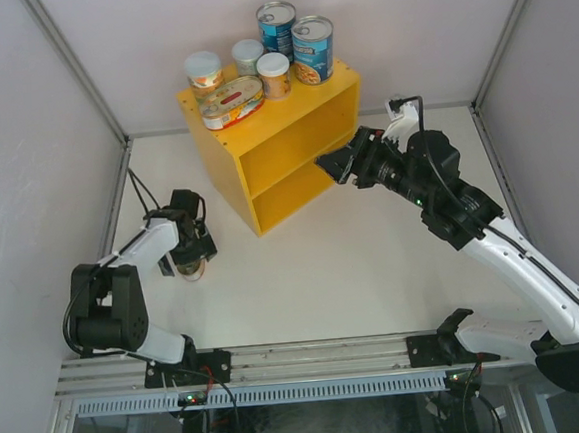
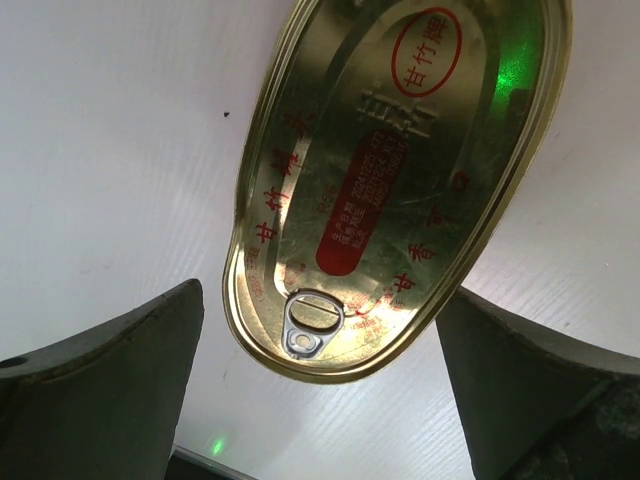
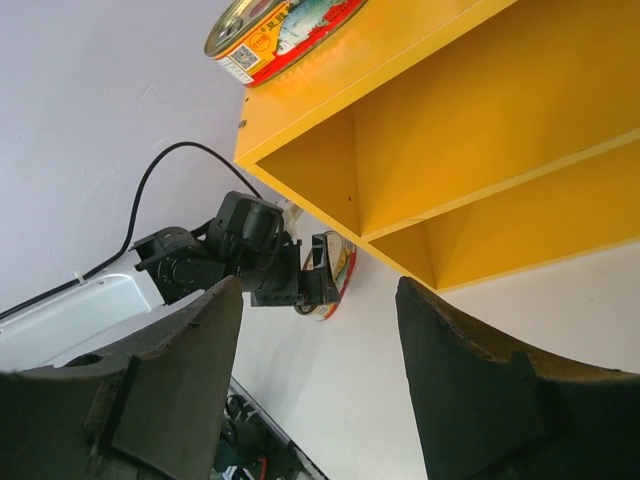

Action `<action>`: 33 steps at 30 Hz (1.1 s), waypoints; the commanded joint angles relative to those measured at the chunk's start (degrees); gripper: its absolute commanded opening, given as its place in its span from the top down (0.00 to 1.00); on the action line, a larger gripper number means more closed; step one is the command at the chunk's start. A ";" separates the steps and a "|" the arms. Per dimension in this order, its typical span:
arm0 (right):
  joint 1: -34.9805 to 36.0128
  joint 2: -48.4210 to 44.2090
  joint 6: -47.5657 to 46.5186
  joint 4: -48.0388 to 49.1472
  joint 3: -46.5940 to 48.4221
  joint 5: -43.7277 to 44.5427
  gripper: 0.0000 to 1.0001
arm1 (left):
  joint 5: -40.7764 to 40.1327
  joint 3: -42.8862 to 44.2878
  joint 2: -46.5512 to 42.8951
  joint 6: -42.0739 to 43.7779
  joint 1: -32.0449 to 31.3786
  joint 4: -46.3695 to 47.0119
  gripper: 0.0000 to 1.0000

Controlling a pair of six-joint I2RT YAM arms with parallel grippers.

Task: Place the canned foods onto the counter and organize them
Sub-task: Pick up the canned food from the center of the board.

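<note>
The left gripper [image 1: 187, 255] hangs low over the white tabletop [image 1: 354, 272], to the left of the yellow shelf unit [image 1: 292, 121]. Its jaws are spread as wide as they go. In the left wrist view they straddle a flat oval tin [image 2: 400, 170] that lies with its gold lid and pull ring facing up. There is bare tabletop between the tin and the left finger. The right finger is just beside the rim, and I cannot tell whether it touches. The jaws are not closed on the tin.

The right gripper [image 1: 334, 165] is raised in front of the shelf unit's open side, near its right end and higher than the inner shelf. Its jaws are partly open, and its dark fingers [image 3: 170, 390] have nothing between them.

The other canned foods are on the flat top of the shelf unit:
- Two tall blue-labelled cans [image 1: 277, 27] [image 1: 313, 49] stand side by side at the back right corner.
- Three small pale-lidded cans [image 1: 203, 73] [image 1: 248, 54] [image 1: 273, 75] stand upright to their left.
- A second oval tin with a red-yellow label [image 1: 230, 101] lies flat near the front left edge, just in front of the small cans.
</note>
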 commanded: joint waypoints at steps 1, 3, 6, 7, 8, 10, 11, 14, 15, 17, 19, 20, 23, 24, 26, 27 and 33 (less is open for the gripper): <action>-0.41 0.44 0.71 2.61 -0.01 -0.73 0.37 | -0.65 3.51 0.94 1.34 0.21 2.26 0.00; -0.45 0.60 0.64 2.44 -0.01 -0.74 0.37 | -0.85 3.45 1.12 1.30 0.21 3.05 0.01; -0.48 0.73 0.70 2.13 -0.01 -0.57 0.37 | -1.32 3.63 1.20 1.65 0.23 4.02 0.00; -0.44 0.78 0.75 2.06 -0.01 -0.63 0.37 | -1.34 3.66 1.28 1.90 0.25 4.31 0.01; -0.42 0.86 0.80 1.96 -0.01 -0.65 0.37 | -1.46 3.79 1.43 2.16 0.27 4.60 0.01; -0.41 0.82 0.86 1.71 -0.01 -0.72 0.37 | -1.60 4.09 2.15 2.66 0.22 4.86 0.01; -0.39 0.82 0.89 1.57 -0.01 -0.74 0.37 | -1.61 4.20 2.37 2.89 0.27 5.11 0.01; -0.37 0.61 0.81 0.81 -0.01 -0.53 0.37 | -1.21 4.03 2.70 3.54 0.20 6.37 0.02; -0.32 0.54 0.75 0.57 -0.01 -0.43 0.37 | -0.88 3.91 2.83 3.77 0.22 6.70 0.02; -0.24 0.32 0.66 0.11 -0.01 -0.26 0.37 | -0.57 3.88 3.28 3.96 0.23 6.92 0.03; -0.20 0.06 0.56 -0.45 -0.01 -0.08 0.37 | -0.35 3.62 3.49 3.90 0.26 7.22 0.05; -0.13 -0.04 0.55 -0.64 -0.01 0.00 0.37 | -0.29 3.38 3.46 3.74 0.26 7.39 0.05; -0.07 -0.29 0.46 -1.25 -0.01 0.20 0.37 | -0.48 2.57 3.07 3.01 0.25 7.54 0.07; 0.05 -0.32 0.39 -1.36 -0.01 0.29 0.37 | -0.39 2.30 2.99 2.80 0.27 7.54 0.08; 0.33 -0.59 0.29 -1.61 -0.01 0.52 0.37 | -0.25 1.71 2.69 2.50 0.22 7.46 0.10; 0.49 -0.67 0.28 -1.63 -0.01 0.57 0.37 | -0.09 1.30 2.51 2.25 0.24 7.46 0.12; 1.27 -1.17 0.20 -2.56 -0.01 1.17 0.37 | 1.49 0.18 2.06 0.46 0.25 7.14 0.25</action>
